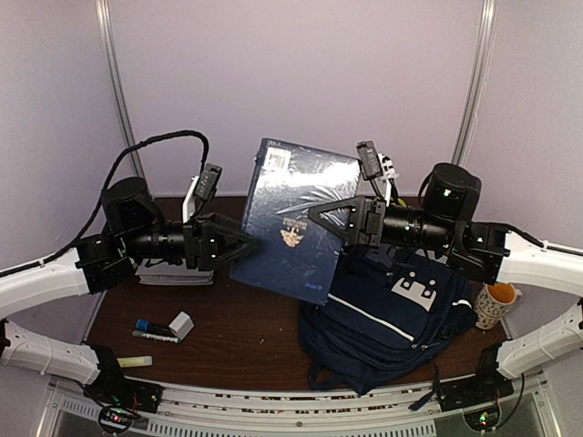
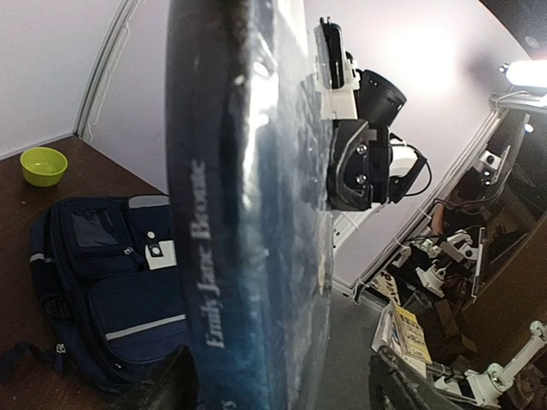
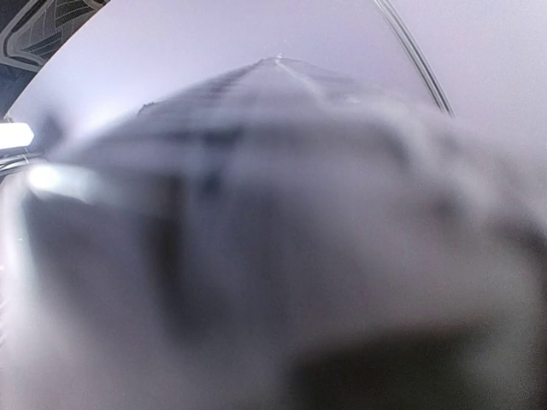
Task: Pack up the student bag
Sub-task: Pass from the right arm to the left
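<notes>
The student bag point(image 1: 392, 319) lies on the table at the right, navy with white stripes and a white buckle patch; it also shows in the left wrist view point(image 2: 102, 290). A dark blue book with an emblem point(image 1: 296, 218) hangs upright in the air above the table. My right gripper point(image 1: 316, 212) is shut on the book's right edge. My left gripper point(image 1: 253, 242) is open, its fingers point(image 2: 171, 384) wide apart around the book's spine point(image 2: 222, 256). The right wrist view is filled by the blurred book point(image 3: 256, 213); its fingers are hidden.
A stack of notebooks point(image 1: 173, 273) lies under the left arm. A marker point(image 1: 155, 328), a grey block point(image 1: 182, 323) and a pale stick point(image 1: 135, 361) lie at the front left. A patterned cup point(image 1: 496, 305) stands at the right. A green bowl point(image 2: 43, 165) sits beyond the bag.
</notes>
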Controlling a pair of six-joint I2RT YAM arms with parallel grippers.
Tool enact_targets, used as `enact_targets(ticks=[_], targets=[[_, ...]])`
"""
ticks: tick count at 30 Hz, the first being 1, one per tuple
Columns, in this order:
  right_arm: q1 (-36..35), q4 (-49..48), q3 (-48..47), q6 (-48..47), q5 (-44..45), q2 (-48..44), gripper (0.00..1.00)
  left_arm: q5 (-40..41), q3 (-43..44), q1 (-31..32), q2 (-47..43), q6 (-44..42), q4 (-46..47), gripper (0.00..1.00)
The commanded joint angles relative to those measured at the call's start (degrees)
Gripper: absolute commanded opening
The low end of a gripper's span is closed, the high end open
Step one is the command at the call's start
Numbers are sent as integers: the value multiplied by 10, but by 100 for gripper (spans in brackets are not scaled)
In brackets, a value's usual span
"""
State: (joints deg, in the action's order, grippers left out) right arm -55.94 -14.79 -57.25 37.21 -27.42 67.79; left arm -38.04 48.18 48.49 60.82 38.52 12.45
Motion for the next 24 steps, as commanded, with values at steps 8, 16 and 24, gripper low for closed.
enact_targets(ticks=[8,16,24], targets=[[4,-98,-41,18,45,-20,5,-68,-33,0,7,52,170,36],[8,-135,-39,41,-2,-7,7,-80,-22,1,25,72,189,1],[27,-22,-18,-11,14,-41,52,-48,-31,0,23,62,159,0]])
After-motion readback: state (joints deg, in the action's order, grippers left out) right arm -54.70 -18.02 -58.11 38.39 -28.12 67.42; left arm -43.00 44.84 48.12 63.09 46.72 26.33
